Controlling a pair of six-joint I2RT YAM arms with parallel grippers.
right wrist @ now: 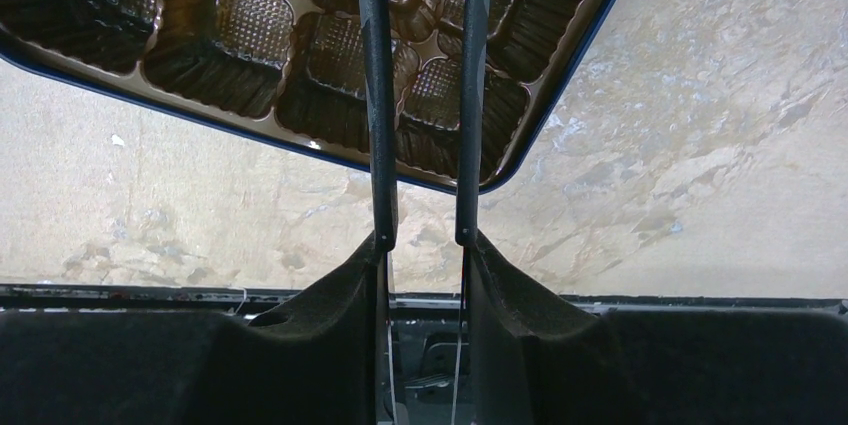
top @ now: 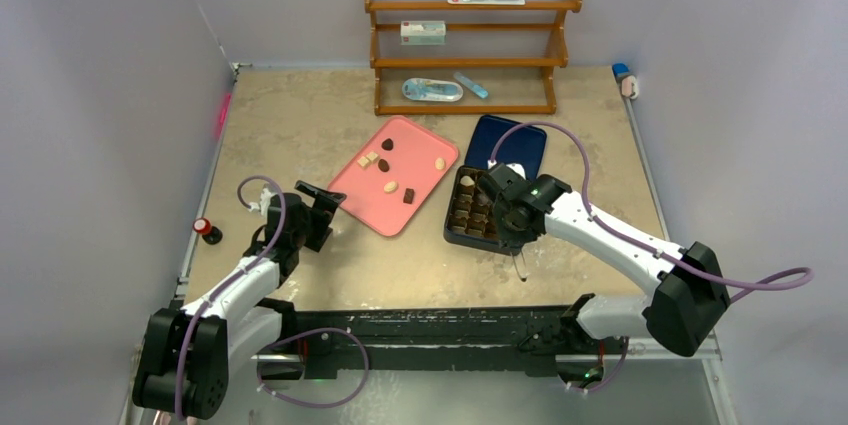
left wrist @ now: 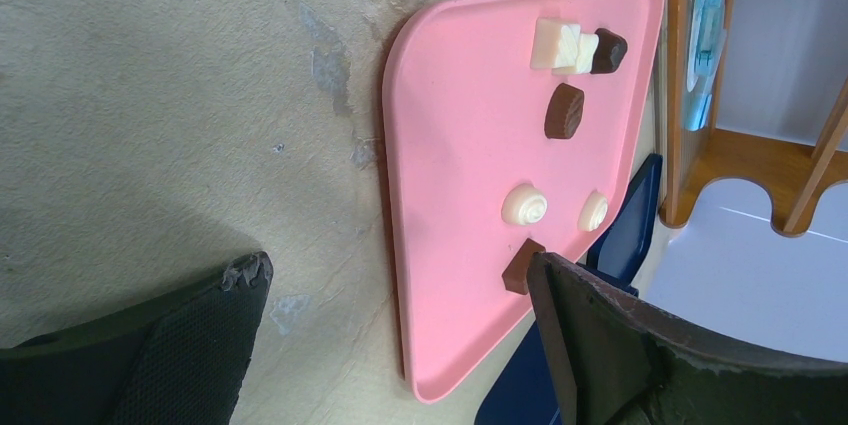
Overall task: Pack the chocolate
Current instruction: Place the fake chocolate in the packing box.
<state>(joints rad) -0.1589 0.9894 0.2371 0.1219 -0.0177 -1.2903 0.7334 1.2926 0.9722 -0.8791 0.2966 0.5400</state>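
Seven chocolate pieces (top: 383, 165) lie loose on the pink tray (top: 420, 140); others sit in the gridded box (top: 449, 232) beside it. The right gripper (top: 497, 209) is over the box with its fingers narrowly apart around a pair of tongs. The left gripper (top: 324, 213) is spread wide and empty, just left of the tray, over the bench (top: 300, 115).

At the centre of the top view we count one flat pink plastic tray (top: 412, 140) bearing four cream-white chocolate pieces (left wrist: 525, 205) and three dark brown chocolate pieces (left wrist: 564, 111). To its right we count one dark gridded plastic box (right wrist: 220, 35) and one navy blue lid (top: 520, 150).
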